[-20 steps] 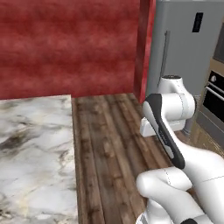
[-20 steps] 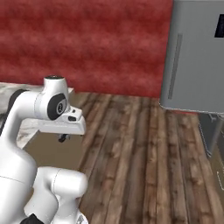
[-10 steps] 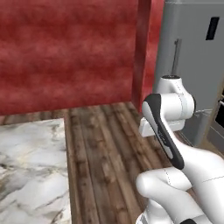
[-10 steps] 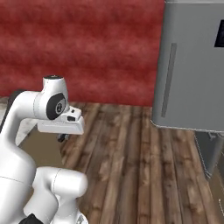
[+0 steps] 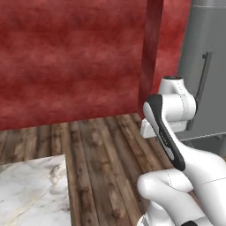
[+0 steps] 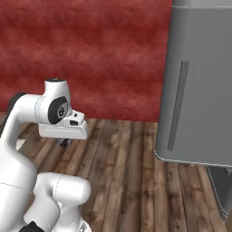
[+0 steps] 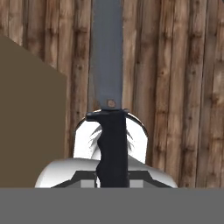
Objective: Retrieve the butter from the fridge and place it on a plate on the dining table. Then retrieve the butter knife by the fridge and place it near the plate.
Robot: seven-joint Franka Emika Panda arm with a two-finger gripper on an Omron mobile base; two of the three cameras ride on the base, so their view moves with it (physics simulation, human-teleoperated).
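Note:
In the hand view the butter knife [image 7: 109,87] runs up the middle, grey blade over the plank floor, black handle low in the picture. My gripper [image 7: 113,177] is shut on that handle. In the right base view the gripper [image 6: 65,142] hangs dark under the white hand, above the floor. The grey fridge [image 6: 199,90] stands to the right with its upper door swung open and its long bar handle [image 5: 203,77] showing. A corner of the marble dining table [image 5: 31,194] lies at the lower left. The butter and the plate are out of view.
A red wall [image 5: 70,57] closes the back, with a red pillar [image 5: 152,53] beside the fridge. Wooden plank floor [image 6: 131,172] spreads between table and fridge. A flat brown panel [image 7: 30,113] fills the left of the hand view.
The whole picture has shifted as the base drives: the fridge looms larger and the marble table slides down and left. The arm holds its pose with the knife still gripped.

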